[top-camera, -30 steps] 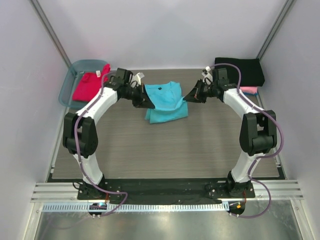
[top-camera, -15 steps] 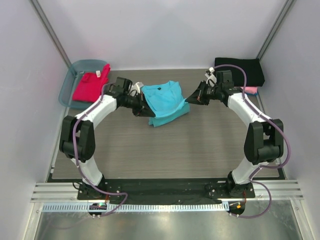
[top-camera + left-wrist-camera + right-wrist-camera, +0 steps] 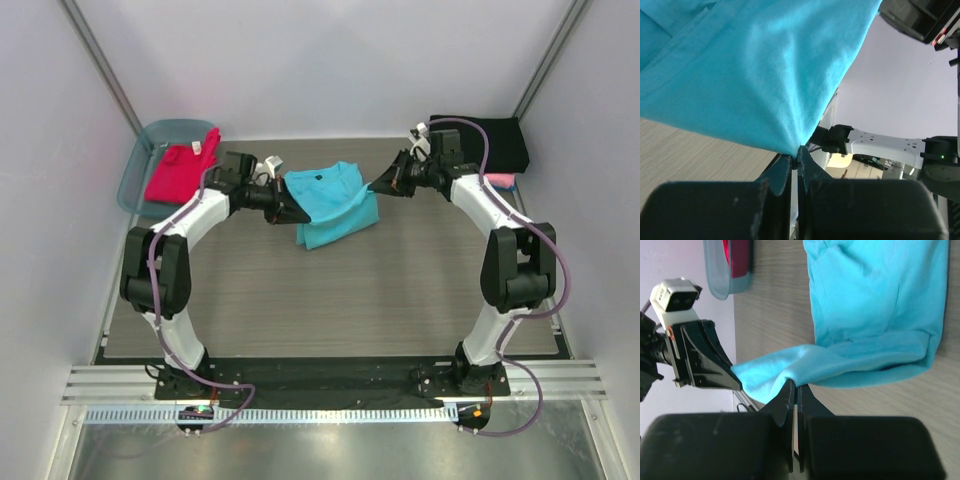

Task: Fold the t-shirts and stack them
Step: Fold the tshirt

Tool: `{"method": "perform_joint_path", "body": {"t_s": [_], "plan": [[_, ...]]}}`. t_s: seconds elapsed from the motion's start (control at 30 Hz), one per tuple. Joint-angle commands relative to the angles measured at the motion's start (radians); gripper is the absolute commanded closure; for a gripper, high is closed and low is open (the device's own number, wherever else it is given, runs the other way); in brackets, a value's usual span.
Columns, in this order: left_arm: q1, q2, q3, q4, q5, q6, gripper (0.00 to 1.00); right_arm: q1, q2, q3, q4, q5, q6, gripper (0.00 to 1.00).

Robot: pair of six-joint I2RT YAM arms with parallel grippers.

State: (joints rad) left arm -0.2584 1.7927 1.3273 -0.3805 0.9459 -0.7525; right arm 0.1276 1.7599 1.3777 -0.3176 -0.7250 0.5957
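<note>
Left wrist view shows the left pincer (image 3: 797, 155) closed tight on a corner of the turquoise t-shirt (image 3: 765, 75). The right pincer (image 3: 795, 386), also closed, pinches another edge.

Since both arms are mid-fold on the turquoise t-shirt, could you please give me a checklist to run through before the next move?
1. Left gripper shut on the turquoise t-shirt: ok.
2. Right gripper shut on the same shirt: ok.
3. Held edge raised off the table: ok.
4. Black t-shirt apart from the fold: ok.
5. Layers lying even underneath: cannot tell.
</note>
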Motion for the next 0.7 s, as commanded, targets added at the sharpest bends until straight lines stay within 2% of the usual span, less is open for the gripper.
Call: {"method": "perform_joint_path", "body": {"t_s": [0.0,0.17,0.4,0.67], "plan": [[0.002,0.027,-0.007,0.09,0.067,-0.048,1.0,-0.005,0.05,0.105,0.072,-0.021,0.026,0.99],[0.021,0.079,0.061,0.091,0.065,-0.022,1.0,-0.005,0.177,0.205,0.091,-0.025,0.029,0.99],[0.096,0.181,0.19,-0.006,0.024,0.087,1.0,-0.003,0.366,0.42,0.1,-0.025,0.029,0.99],[0.104,0.335,0.357,-0.066,-0.015,0.163,1.0,0.033,0.585,0.656,0.124,-0.005,0.019,0.99]]}}
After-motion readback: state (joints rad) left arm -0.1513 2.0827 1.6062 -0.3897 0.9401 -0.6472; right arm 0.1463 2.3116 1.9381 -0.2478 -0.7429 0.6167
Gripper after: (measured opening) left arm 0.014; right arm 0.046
